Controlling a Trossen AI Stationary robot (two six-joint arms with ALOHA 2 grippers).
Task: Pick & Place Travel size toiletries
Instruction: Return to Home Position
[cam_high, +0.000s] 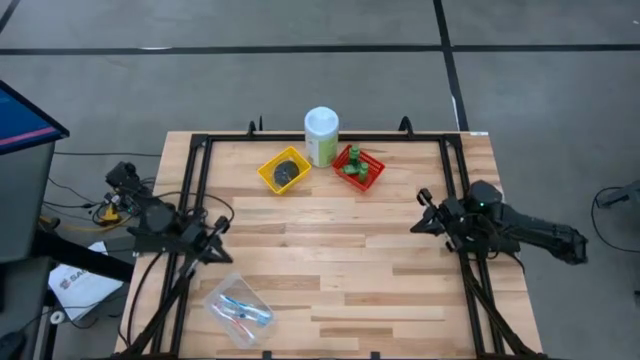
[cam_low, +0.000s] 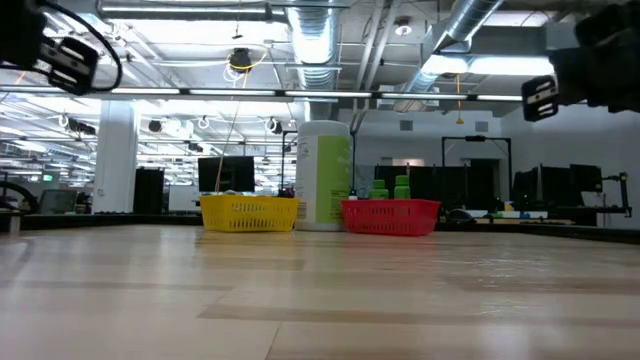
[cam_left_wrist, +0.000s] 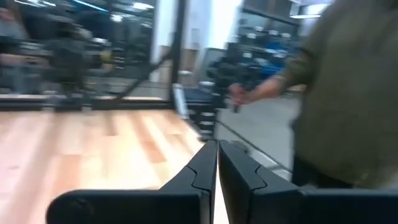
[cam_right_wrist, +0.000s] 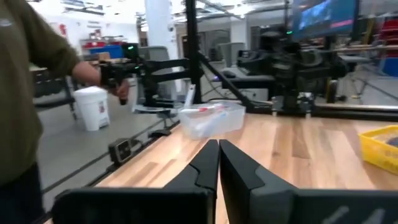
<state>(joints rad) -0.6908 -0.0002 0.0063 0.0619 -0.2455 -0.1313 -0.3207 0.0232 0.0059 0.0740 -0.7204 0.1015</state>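
Both pincers (closed) near table edges

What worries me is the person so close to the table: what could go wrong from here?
1. The person stands right beside the table edge where the transparent bin sits. A bump could push it off, spilling the toothbrushes.
2. The left gripper, shut, points toward that person, who looks close ahead of it. Any swing of that arm might hit them.
The right gripper, shut, waits at the table's right side.
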